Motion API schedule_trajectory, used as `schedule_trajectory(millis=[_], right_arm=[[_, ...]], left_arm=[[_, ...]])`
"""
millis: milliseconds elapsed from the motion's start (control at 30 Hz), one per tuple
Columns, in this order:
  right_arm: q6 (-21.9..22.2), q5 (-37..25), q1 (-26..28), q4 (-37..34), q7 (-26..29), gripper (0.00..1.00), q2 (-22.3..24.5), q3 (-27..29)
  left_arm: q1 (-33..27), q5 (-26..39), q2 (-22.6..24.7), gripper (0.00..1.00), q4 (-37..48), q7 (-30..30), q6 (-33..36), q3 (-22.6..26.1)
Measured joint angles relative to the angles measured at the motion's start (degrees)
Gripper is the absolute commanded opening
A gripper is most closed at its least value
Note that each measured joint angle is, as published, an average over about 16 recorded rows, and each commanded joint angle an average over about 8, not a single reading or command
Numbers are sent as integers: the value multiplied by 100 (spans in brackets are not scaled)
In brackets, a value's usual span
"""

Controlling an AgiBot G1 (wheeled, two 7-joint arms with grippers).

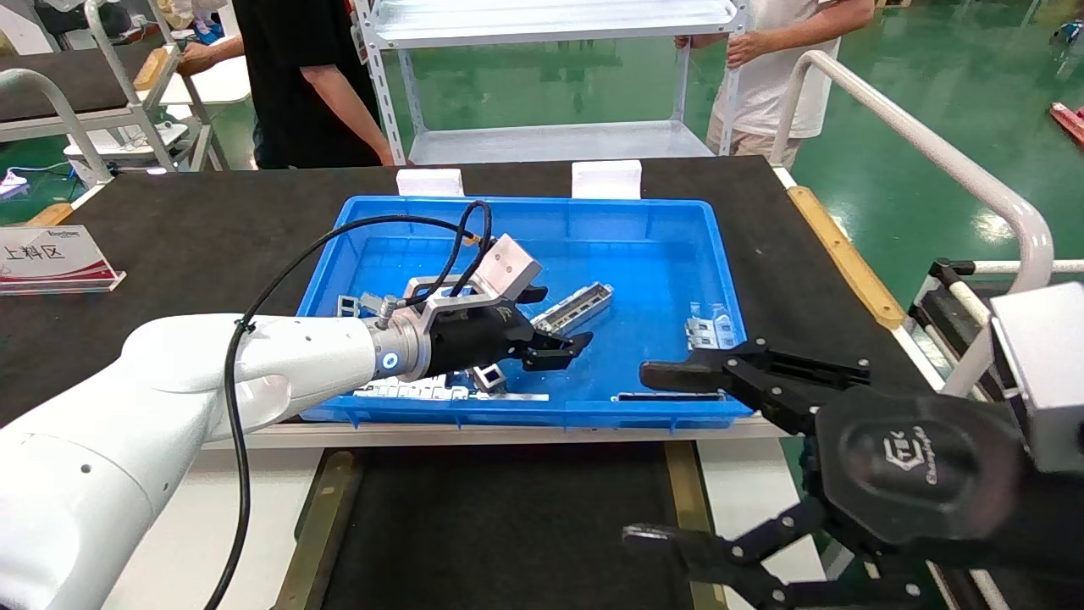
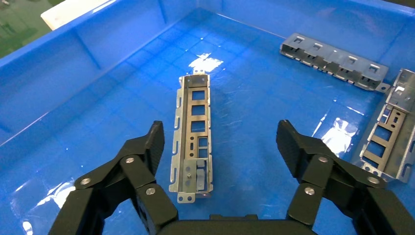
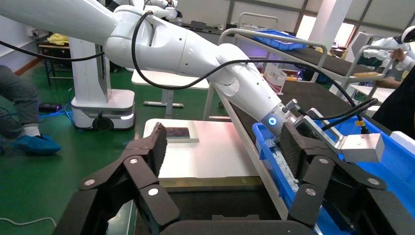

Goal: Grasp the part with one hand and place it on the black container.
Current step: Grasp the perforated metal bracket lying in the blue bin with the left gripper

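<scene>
Blue plastic is forming the bin (image 1: 660, 254) that is serving as the landmark on the black tabletop (image 1: 195, 229). Inside it, the left end effector (image 1: 555, 326) is being held just above the floor with its black fingers (image 2: 149, 147) spread apart and nothing gripped between them. The slim silver-grey metal channel bar with a row of rectangular slots (image 2: 192, 132) is lying flat on the bin floor, in line with the gap between those fingers but untouched by either one, as the left wrist view is showing. A second slotted grey bar (image 2: 333, 61) is lying farther along the bin floor, and a wider grey slotted bracket (image 2: 389, 134) is resting beside the end effector's other finger. Flat white multi-slot plates (image 1: 406, 390) are lying against the bin's near wall. The flat matte-black tray with olive-brass side strips (image 1: 508, 517) is sitting just outside the bin's near wall, with nothing being carried on it. The right end effector (image 1: 652, 453) is being held beyond the bin's near right corner, above the tray's right strip, its fingers wide apart and gripping nothing.
</scene>
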Motion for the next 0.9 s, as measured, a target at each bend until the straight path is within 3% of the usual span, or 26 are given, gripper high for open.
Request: schedule_trajectory(millis=[900], right_arm=[[1, 1, 0, 0, -1, 0, 1, -2]], left_arm=[[151, -863, -20, 0, 30, -39, -446, 932]])
